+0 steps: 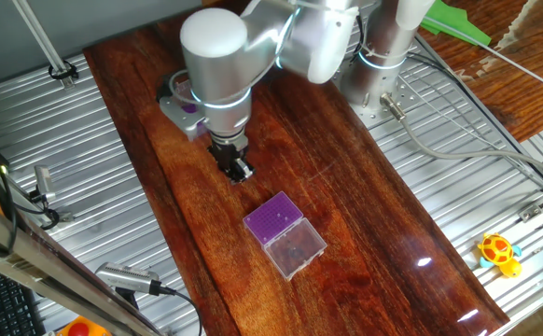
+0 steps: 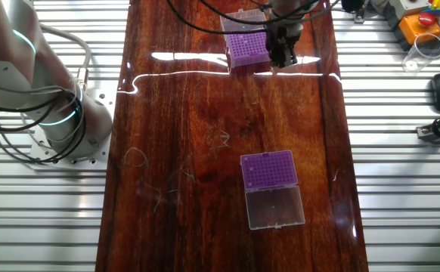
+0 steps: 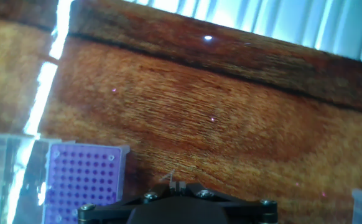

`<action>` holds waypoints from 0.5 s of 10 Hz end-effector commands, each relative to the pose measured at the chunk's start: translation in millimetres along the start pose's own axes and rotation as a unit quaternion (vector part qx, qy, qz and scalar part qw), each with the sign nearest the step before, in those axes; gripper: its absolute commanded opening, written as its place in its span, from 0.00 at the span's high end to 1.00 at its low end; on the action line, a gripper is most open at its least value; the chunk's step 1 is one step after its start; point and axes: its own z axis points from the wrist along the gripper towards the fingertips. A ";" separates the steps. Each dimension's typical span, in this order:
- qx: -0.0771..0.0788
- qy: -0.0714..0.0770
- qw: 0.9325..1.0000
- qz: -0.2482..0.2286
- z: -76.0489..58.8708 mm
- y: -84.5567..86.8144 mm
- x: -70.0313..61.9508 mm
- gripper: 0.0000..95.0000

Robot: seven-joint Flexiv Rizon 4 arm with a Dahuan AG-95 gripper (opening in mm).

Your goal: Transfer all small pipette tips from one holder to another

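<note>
The arm reached down over the wooden table [image 1: 365, 215], its gripper [image 2: 283, 54] just beside the purple tip holder [image 2: 247, 50] near one end; finger spacing couldn't be told. The second holder [image 2: 268, 169] sat mid-table.

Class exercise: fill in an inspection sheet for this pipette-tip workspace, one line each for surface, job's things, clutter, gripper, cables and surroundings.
Surface: dark wooden board, glossy with glare and faint scratches, on a ribbed metal table.
Job's things: near holder, purple, with clear lid folded open flat; far holder, purple, beside the gripper. Individual tips too small to tell.
Clutter: nothing seen on the board.
Gripper: gripper over the board next to the far holder; jaws' state and any held tip unclear.
Cables: black cables by the arm base; grey cable across the table.
Surroundings: yellow toy, clear cup, orange button box.
</note>
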 end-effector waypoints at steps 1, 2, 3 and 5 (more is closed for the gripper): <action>0.001 0.000 1.000 0.012 0.0 0.0 0.1 1.00; 0.002 0.000 1.000 0.011 0.0 0.0 0.1 1.00; 0.003 -0.001 1.000 0.011 0.0 0.0 0.1 1.00; 0.006 -0.001 1.000 0.007 -1.8 -6.6 2.9 1.00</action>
